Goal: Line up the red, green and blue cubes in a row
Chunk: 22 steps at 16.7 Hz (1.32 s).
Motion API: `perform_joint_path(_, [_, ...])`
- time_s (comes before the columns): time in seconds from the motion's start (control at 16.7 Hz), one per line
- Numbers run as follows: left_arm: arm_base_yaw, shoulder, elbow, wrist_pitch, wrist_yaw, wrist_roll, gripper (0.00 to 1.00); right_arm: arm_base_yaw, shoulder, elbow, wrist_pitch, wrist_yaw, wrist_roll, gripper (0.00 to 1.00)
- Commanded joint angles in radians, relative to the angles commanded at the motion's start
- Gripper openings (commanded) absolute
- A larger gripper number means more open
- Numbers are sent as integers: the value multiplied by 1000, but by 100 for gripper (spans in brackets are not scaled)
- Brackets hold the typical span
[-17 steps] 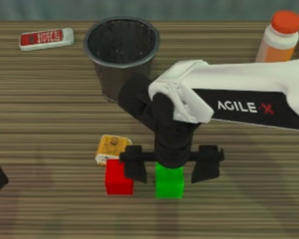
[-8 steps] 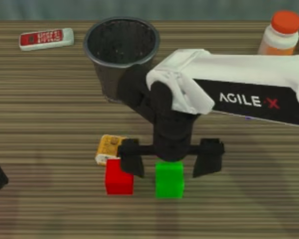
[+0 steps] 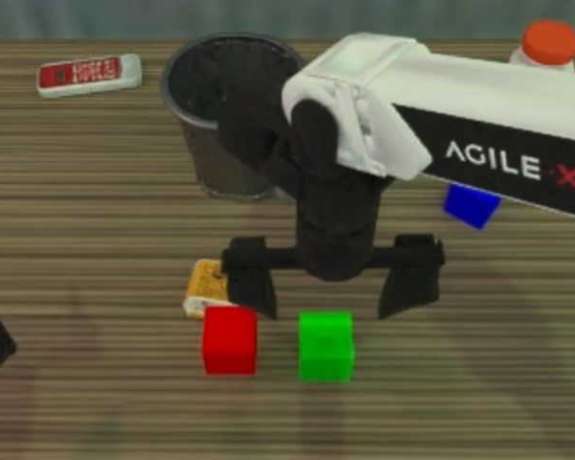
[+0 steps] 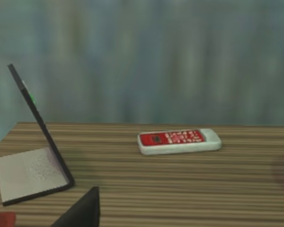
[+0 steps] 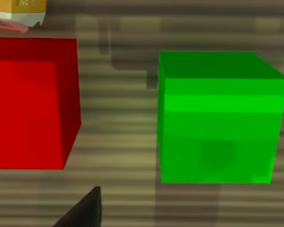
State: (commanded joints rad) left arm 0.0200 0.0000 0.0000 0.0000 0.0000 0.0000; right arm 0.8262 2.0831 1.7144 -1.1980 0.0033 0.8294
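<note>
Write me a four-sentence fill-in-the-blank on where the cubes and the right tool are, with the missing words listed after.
1. The green cube sits on the table to the right of the ____ cube.
2. The right tool hangs open above the table, holding ____.
3. The blue cube lies apart from the row, partly hidden under the ____ arm.
4. The small yellow-orange box lies just behind the ____ cube.

Missing words: red; nothing; right; red
</note>
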Motion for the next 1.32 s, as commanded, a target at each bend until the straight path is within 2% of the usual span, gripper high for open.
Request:
perform_joint_path(0.24, [0,0,0,0,0,0,100,-18,16,17,-4,0,-34,100])
perform_joint_path(0.48, [0,0,0,0,0,0,100,-87,80,111,-38,1,-221,100])
perform_joint_path(0.72, [0,0,0,0,0,0,100,-204,169,235,-90,1,-532,100])
perform_joint_path(1.14, [0,0,0,0,0,0,100,-439,319,448,-177,3,-1205,100])
perform_joint_path(1.32, [0,0,0,0,0,0,100,-520,349,514,-193,3,-1392,100])
